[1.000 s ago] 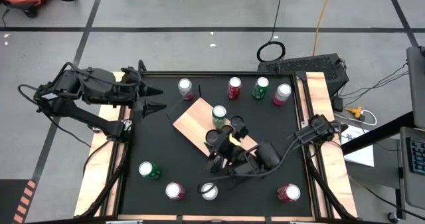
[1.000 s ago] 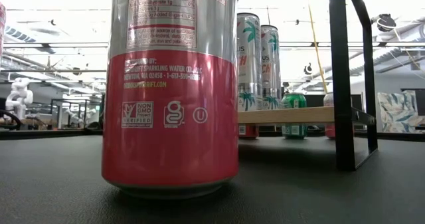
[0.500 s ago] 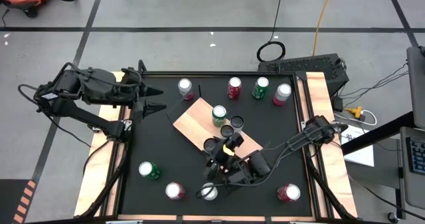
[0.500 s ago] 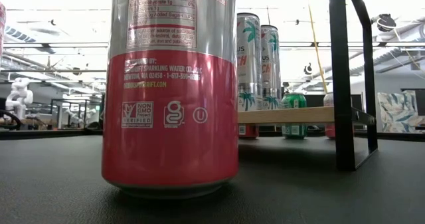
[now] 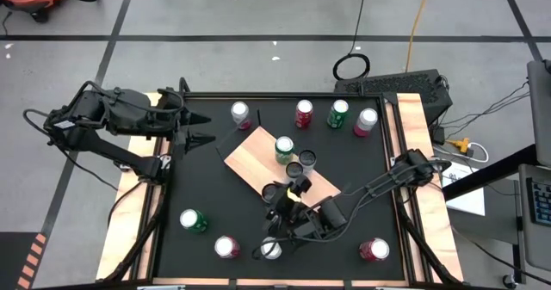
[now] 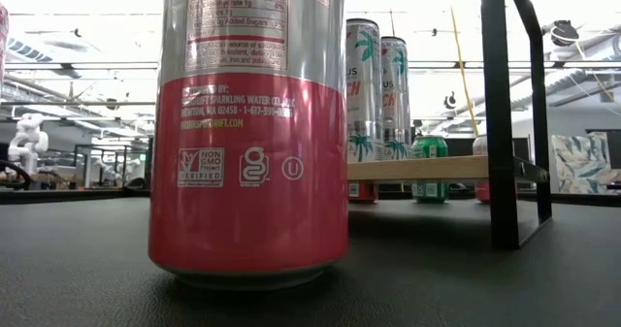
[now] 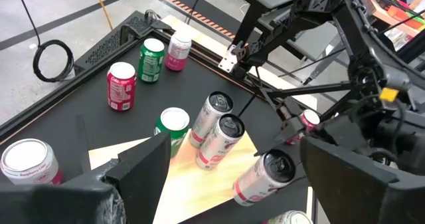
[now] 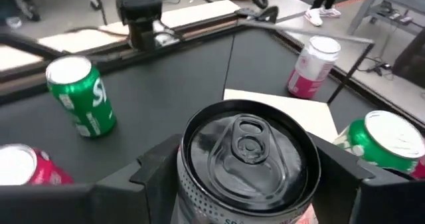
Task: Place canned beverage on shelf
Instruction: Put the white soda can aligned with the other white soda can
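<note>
While right claw grips one can | shelf: three cans | left claw wide

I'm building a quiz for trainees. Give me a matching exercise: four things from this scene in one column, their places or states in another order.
1. left gripper
2. black-topped can
3. far red can
4. shelf

A. held in the right gripper
B. in the middle of the table
C. standing at the table's far side
D. open and empty at the table's left side

Pairs: 1-D, 2-A, 3-C, 4-B
</note>
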`<control>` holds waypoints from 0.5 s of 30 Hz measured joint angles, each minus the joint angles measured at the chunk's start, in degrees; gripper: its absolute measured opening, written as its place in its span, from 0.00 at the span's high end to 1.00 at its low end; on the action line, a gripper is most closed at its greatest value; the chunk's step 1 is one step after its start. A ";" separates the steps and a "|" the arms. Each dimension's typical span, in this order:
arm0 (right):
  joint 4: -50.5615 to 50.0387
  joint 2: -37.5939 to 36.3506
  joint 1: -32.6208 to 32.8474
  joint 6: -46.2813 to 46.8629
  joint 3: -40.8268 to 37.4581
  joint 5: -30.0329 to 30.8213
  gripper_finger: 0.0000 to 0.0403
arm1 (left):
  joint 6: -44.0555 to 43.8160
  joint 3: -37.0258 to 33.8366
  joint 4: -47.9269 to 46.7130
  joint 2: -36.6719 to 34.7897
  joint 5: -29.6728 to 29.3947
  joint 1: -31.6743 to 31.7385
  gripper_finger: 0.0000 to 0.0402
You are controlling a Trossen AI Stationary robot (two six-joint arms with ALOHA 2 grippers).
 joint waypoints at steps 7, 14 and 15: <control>5.55 -2.05 -0.93 -1.34 -6.54 0.48 0.41 | -0.13 0.00 -0.01 0.02 1.17 0.00 0.17; 15.76 -3.00 -0.87 -4.95 -13.08 0.24 0.41 | -0.17 0.00 -0.35 0.11 1.38 0.00 0.17; 16.59 -3.03 -0.91 -5.59 -13.42 0.25 0.41 | -0.17 0.00 -0.35 0.13 1.38 0.00 0.17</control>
